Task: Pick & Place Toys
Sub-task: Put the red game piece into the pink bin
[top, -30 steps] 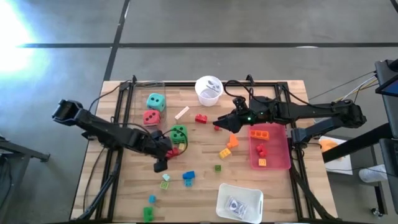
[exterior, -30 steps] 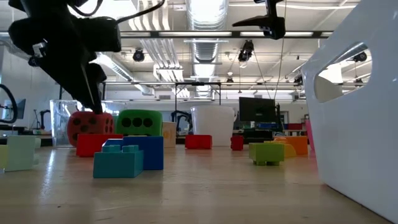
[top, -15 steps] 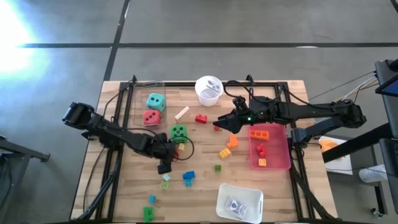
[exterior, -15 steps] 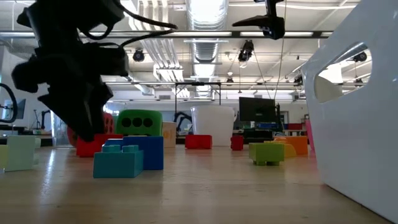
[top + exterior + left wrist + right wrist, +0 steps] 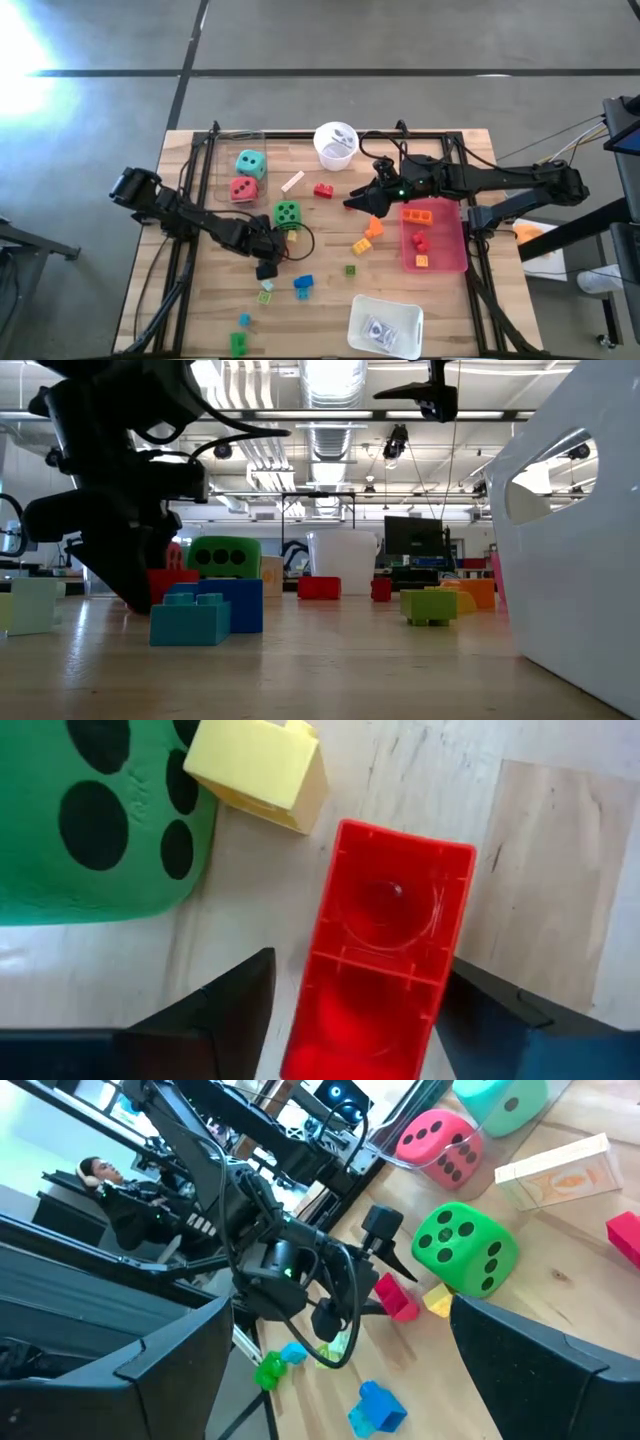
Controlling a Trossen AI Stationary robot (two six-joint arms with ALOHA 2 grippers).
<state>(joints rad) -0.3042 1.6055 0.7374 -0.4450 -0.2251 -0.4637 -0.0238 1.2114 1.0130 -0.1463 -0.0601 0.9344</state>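
Left gripper (image 5: 272, 243) advanced across the tabletop (image 5: 330, 300) and lowered onto the red brick (image 5: 385, 960), just beside the green die (image 5: 287, 213) and a small yellow brick (image 5: 262, 768). Fingers (image 5: 225, 1005) parted, straddling the red brick, not yet clamped. Right gripper (image 5: 352, 201) hovered spread wide near the pink tray (image 5: 437, 262). Risk judged: closure off-centre could tilt the brick or nudge the yellow brick.

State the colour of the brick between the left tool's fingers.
Red plastic brick, hollow side up; clearest in the left wrist view.
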